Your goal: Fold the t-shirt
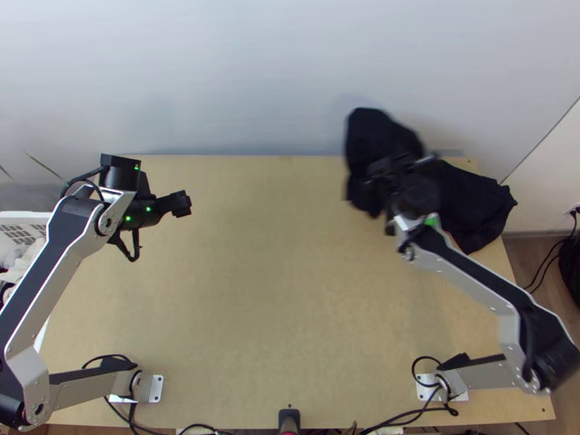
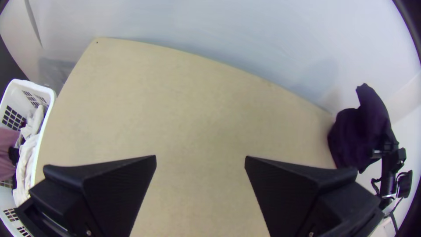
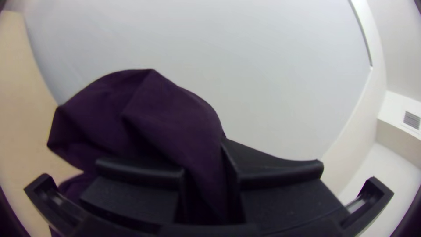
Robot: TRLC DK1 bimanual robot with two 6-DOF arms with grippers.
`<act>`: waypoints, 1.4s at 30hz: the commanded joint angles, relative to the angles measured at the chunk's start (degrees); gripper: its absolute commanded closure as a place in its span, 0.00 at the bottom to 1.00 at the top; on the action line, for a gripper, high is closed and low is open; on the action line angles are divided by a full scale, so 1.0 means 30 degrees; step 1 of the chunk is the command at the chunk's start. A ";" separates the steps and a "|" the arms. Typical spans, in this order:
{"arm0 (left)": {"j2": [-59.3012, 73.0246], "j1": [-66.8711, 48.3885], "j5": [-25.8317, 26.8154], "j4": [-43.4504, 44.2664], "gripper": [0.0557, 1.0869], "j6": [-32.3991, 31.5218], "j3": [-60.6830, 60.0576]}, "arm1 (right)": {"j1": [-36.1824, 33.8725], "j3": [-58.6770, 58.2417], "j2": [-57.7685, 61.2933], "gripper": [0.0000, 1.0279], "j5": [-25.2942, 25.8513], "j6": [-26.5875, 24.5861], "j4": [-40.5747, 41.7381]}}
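T-shirt (image 1: 471, 206), dark and bunched, lies over the table's (image 1: 290, 290) far right corner, part raised above it; the right gripper (image 1: 382, 170) there grips it, and the right wrist view shows cloth pinched between both fingers. Above the table's left part, the left gripper (image 1: 183, 204) has its fingers spread; the left wrist view reveals clothes (image 2: 31, 149) in a basket (image 2: 49, 94) beside the table.

Light wooden desk (image 1: 275, 290). Left base plate (image 1: 156, 388), right base plate (image 1: 424, 392) near the near edge. Black t-shirt (image 1: 478, 210) rumpled at far right corner, extending past right edge.
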 commanded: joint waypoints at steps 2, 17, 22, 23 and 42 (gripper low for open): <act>0.0265 -0.0140 0.0019 0.0003 0.05 -0.0027 -0.0107 | -0.5240 -0.0122 -0.2781 0.97 0.0359 0.0474 -0.0154; 0.0733 -0.0345 -0.0010 -0.0056 0.05 0.0002 -0.0253 | -1.6578 -0.0151 0.0911 0.97 -0.2600 0.3462 -0.0213; 0.0323 0.0388 -0.0010 -0.0495 0.05 0.0353 -0.0312 | -1.6256 -0.0180 0.3869 0.97 -0.2629 0.4019 -0.0066; 0.0177 0.0710 -0.0010 -0.0612 0.05 0.0471 -0.0370 | -1.5816 -0.0180 0.4368 0.97 -0.2600 0.4165 -0.0037; -0.2519 0.3347 0.0136 -0.1374 0.05 0.1496 -0.2333 | -0.7613 0.0611 0.8176 0.97 0.1062 0.6802 -0.0154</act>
